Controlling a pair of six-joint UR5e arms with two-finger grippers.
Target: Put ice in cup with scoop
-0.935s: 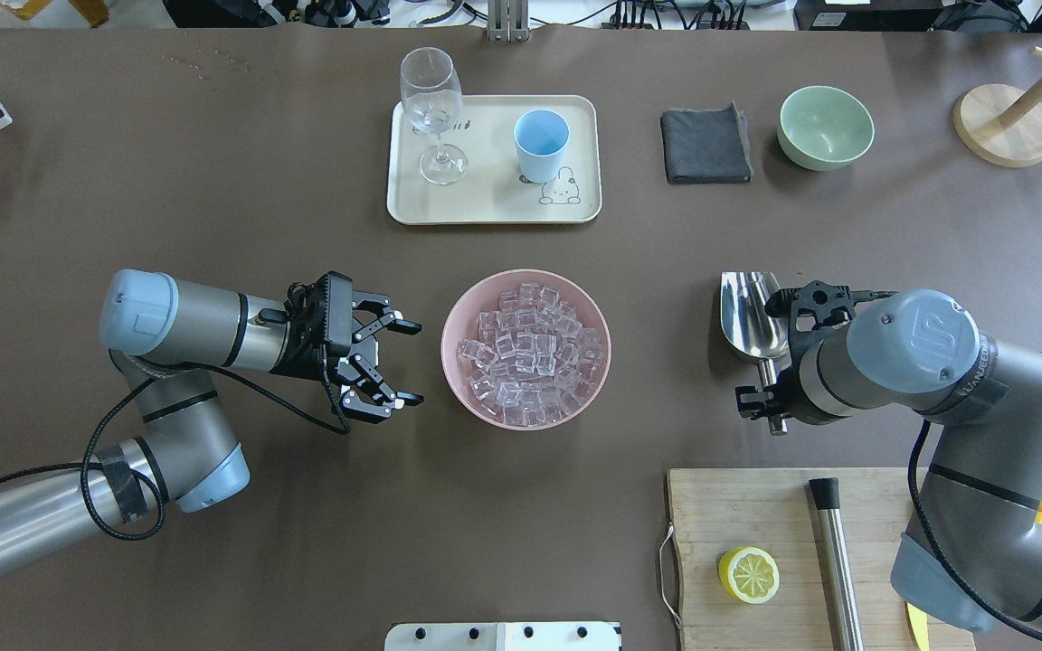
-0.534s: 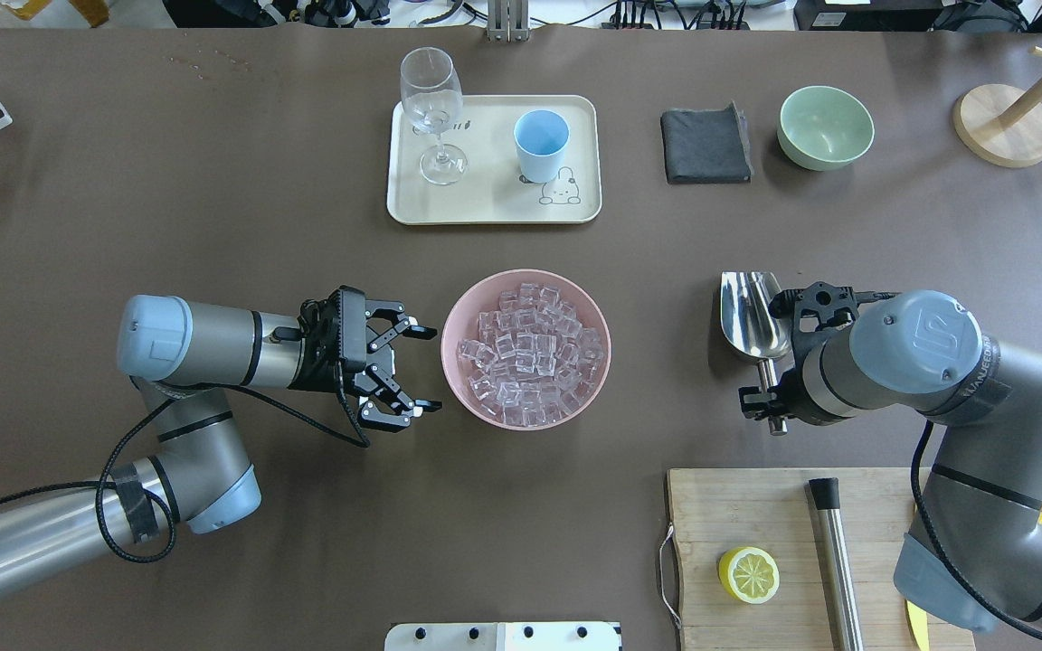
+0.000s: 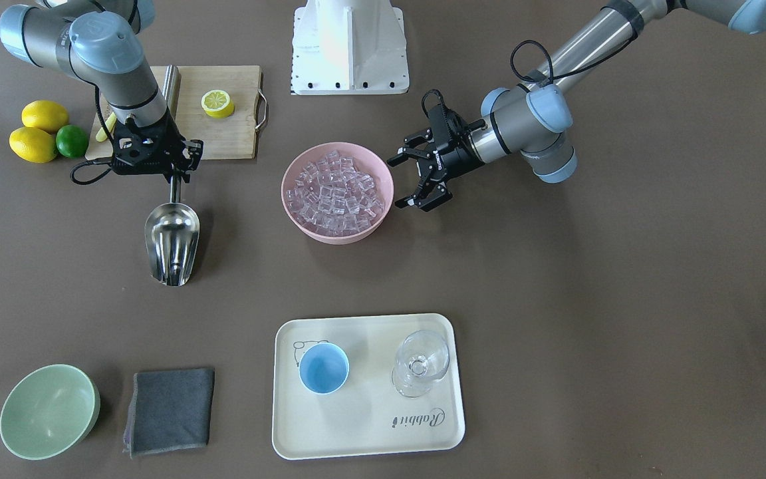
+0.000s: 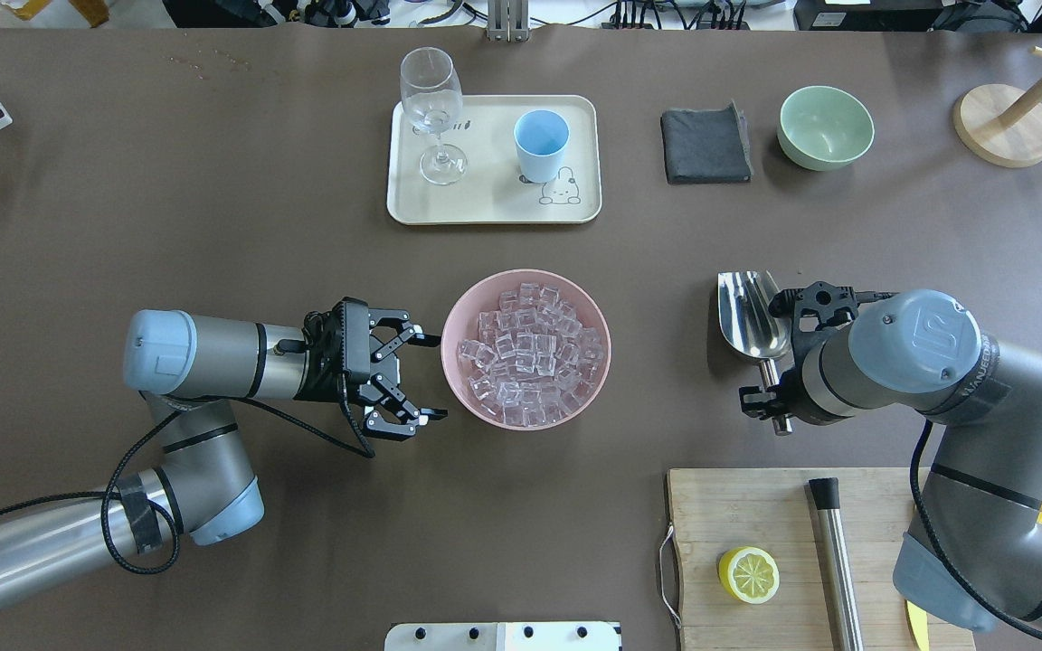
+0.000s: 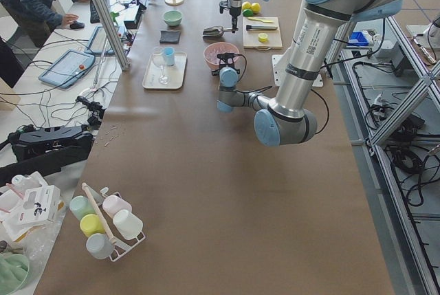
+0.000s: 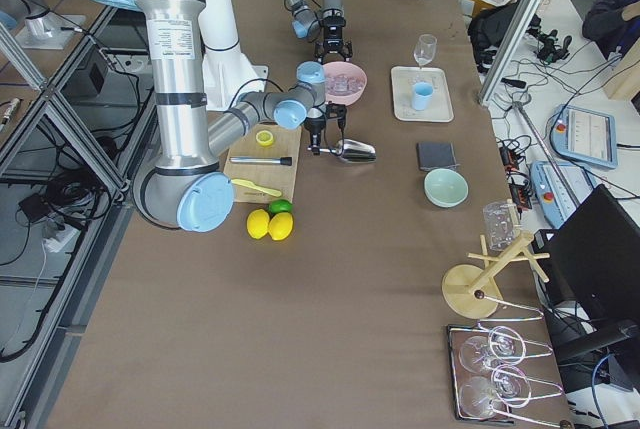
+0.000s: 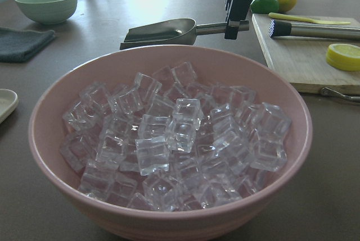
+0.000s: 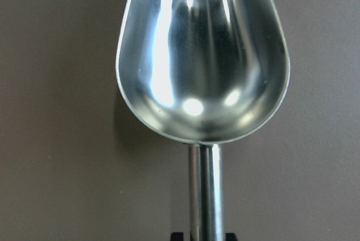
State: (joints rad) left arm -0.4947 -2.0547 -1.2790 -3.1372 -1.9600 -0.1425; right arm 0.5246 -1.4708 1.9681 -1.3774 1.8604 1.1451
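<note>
The ice (image 4: 528, 353) fills a pink bowl (image 4: 609, 336) at the table's middle; it also shows in the left wrist view (image 7: 174, 134). My left gripper (image 4: 435, 378) is open and empty, its fingertips (image 3: 393, 161) beside the bowl's left rim. The steel scoop (image 4: 752, 316) lies right of the bowl, pan pointing away from me. My right gripper (image 3: 173, 169) is closing on its handle; the right wrist view shows the empty pan (image 8: 202, 55). The light-blue cup (image 4: 540, 145) stands empty on a cream tray (image 4: 494, 206) at the far middle.
A stemmed glass (image 4: 431, 99) shares the tray. A grey cloth (image 4: 706, 145) and a pale green bowl (image 4: 826, 127) lie at the far right. A cutting board (image 4: 738, 506) near me holds a lemon half (image 4: 748, 574) and a steel cylinder (image 4: 833, 561).
My left gripper has moved right, up to the pink bowl's rim, still open. The right arm and scoop have barely shifted.
</note>
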